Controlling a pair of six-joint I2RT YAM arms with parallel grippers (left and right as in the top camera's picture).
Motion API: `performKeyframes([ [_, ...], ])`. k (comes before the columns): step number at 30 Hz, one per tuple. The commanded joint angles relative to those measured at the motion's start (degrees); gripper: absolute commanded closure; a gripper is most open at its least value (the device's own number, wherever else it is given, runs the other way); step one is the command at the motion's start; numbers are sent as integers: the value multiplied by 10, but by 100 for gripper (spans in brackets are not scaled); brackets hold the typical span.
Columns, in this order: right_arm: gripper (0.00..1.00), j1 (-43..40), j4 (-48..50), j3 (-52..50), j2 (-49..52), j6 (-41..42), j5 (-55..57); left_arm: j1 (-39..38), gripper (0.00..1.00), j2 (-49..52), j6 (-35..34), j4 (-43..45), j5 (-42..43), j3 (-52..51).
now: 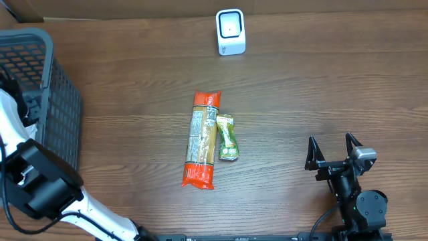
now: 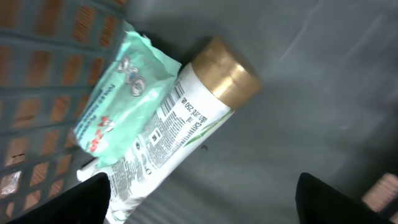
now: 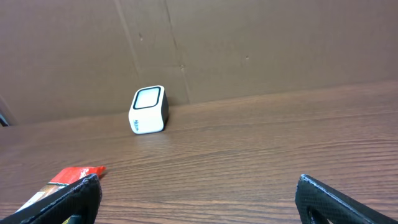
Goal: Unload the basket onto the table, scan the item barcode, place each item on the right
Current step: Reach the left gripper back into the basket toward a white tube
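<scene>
- Wood-grain bench carried everything, and nothing sat in front of the scanner, so I judged the scan not yet done.
- Dark mesh basket stood at the left edge, with the left arm reaching down into it.
- The left pincer hung over the basket's contents, fingertips apart and clamped on nothing.
- The right pincer waited near the bench's front right, spread wide and empty.
- An orange-ended pasta packet lay mid-bench; whether it had been scanned could not be told.
- A white tube with a gold cap lay in the basket, barcode facing up. It was probably the item to fetch, with the grasp, the lift and the carry all left to do.
- A mint-green packet lay against the tube.
- The white scanner stood at the far edge, well apart from the basket.
- A small green sachet touched the pasta packet's side.
</scene>
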Motion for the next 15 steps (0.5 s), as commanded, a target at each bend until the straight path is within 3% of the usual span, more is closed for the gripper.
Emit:
performKeyframes([
  [1,0,-2,4,-6,-6,-2,0,7,16,26,20,-3,-38,-3],
  [11,0,-2,4,-6,-6,-2,0,8,13,84,30,4,-47,-4],
  [15,0,-2,4,-6,-6,-2,0,9,21,104,28,2,-47,-4],
])
